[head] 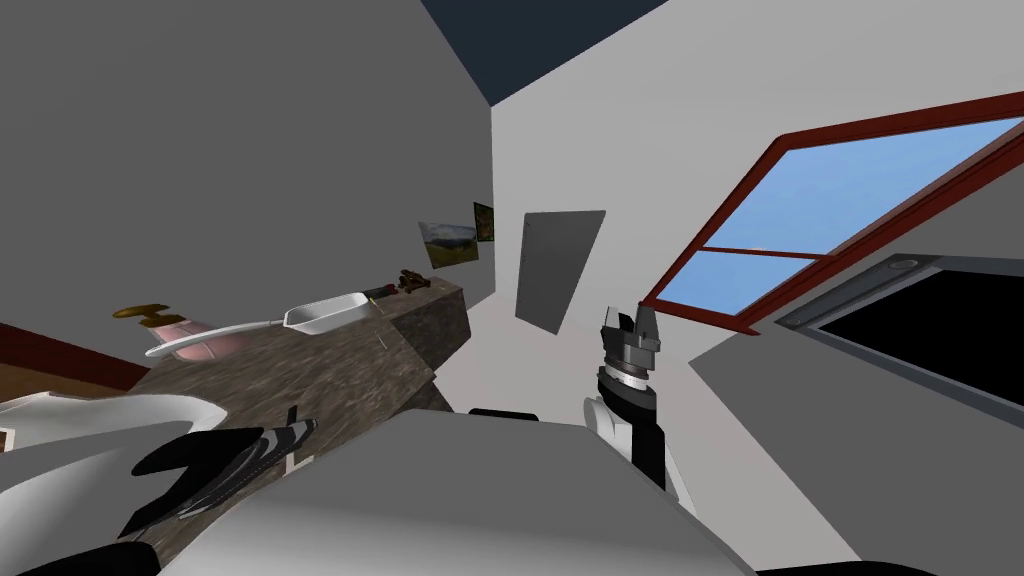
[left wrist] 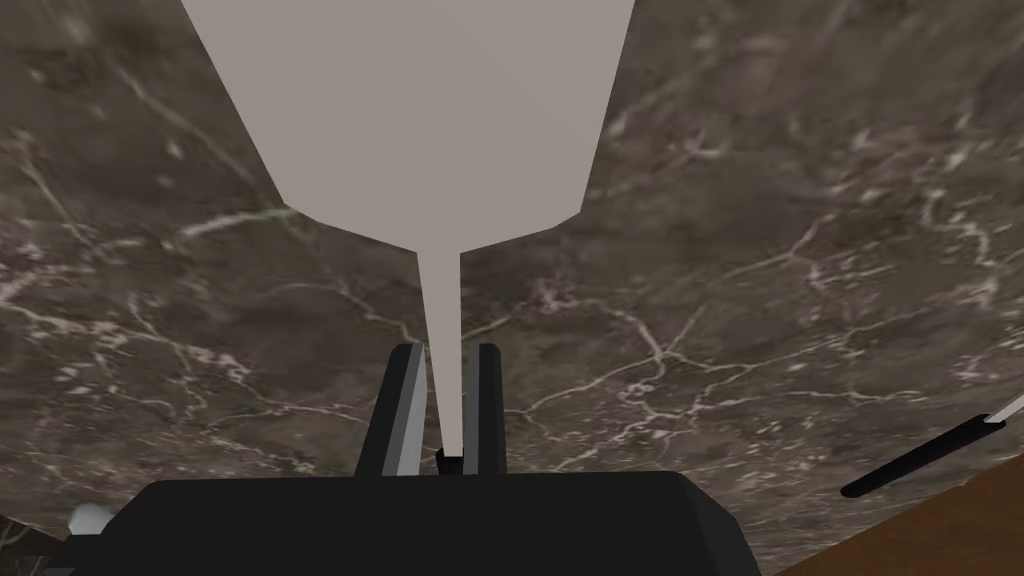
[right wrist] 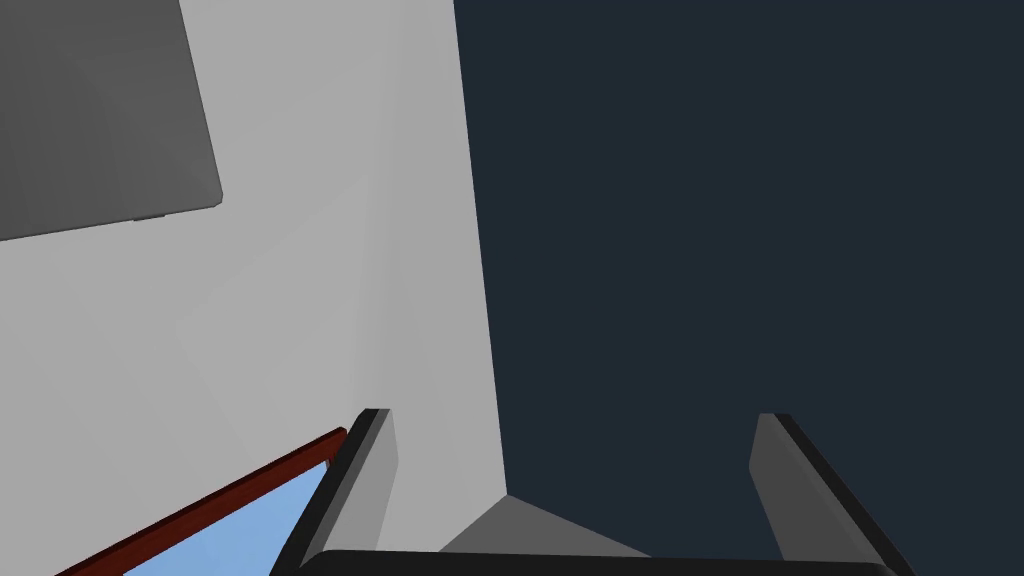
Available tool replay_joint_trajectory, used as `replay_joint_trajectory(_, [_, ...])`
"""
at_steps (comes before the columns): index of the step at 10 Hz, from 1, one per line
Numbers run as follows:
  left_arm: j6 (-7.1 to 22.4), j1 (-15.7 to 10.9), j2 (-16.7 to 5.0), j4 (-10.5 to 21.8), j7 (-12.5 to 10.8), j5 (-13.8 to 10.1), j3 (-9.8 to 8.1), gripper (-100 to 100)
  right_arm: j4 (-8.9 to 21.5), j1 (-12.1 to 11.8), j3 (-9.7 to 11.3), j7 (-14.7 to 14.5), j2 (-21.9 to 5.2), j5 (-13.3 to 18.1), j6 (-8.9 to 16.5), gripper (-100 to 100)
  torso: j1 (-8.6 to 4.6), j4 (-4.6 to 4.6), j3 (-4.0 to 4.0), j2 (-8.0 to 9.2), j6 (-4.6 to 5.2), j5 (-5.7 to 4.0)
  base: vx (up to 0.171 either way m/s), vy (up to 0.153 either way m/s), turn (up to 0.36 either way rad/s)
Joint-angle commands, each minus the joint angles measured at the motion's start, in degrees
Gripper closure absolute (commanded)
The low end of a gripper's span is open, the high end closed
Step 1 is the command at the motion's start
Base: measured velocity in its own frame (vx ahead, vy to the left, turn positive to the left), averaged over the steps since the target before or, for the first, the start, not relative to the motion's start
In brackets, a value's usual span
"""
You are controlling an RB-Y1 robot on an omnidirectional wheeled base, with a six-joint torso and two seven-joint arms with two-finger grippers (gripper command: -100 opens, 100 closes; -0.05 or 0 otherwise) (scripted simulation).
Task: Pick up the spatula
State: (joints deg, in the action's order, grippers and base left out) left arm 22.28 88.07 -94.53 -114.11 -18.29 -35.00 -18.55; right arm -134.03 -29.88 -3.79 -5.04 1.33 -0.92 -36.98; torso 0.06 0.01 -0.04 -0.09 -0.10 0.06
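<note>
Left gripper (left wrist: 443, 352) pinches thin-necked, flat grey spatula (left wrist: 410, 120) — over dark veined counter (left wrist: 800, 250)

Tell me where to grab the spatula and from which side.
Take the spatula by its thin handle, coming from its tail end along its length: it fits between the fingers, while the blade is broad and flat. The left pincer is shut on it there.

Your head camera, rolled, looks roughly level along the marble counter (head: 330, 362). Left wrist camera faces that counter close up: your shared ground. Right wrist camera points away, upward.
</note>
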Motion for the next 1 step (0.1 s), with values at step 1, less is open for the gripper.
replay_joint_trajectory(1, [0.0,0.0,0.0,0.0,0.0,0.0,0.0,0,0.0,0.0,0.0,0.0,0.0,0.0,0.0,0,0.0,0.0,0.0,0.0,0.0,0.0,0.0,0.0,0.0])
